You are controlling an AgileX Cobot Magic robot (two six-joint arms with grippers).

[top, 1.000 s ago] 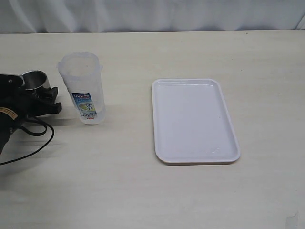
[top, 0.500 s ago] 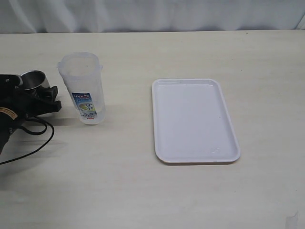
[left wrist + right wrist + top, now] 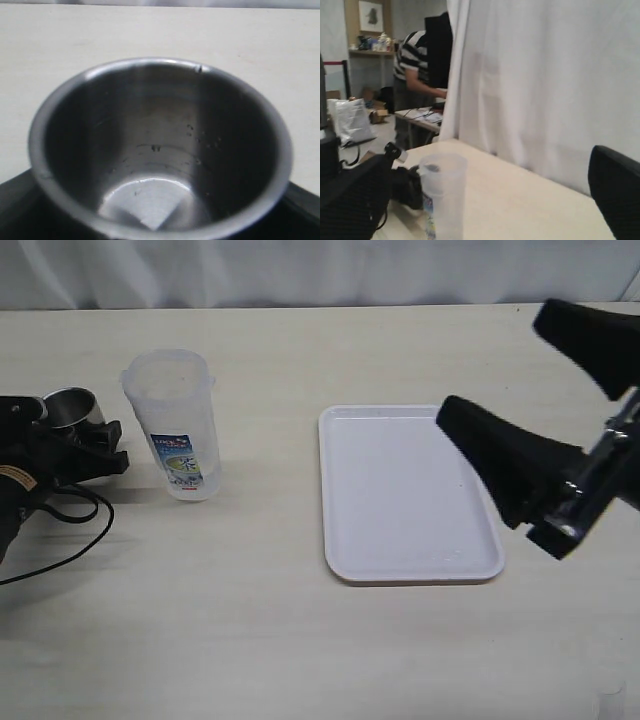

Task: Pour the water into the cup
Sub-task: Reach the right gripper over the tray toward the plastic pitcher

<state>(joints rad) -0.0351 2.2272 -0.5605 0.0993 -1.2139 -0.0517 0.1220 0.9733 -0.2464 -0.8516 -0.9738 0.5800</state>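
Cup in left pincer, right pincer spread wide

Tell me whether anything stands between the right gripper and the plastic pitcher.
Nothing visible does. The right gripper hangs open over the white tray, which lies flat below its path. Only bare table separates the tray from the pitcher. The cup sits beyond the pitcher.
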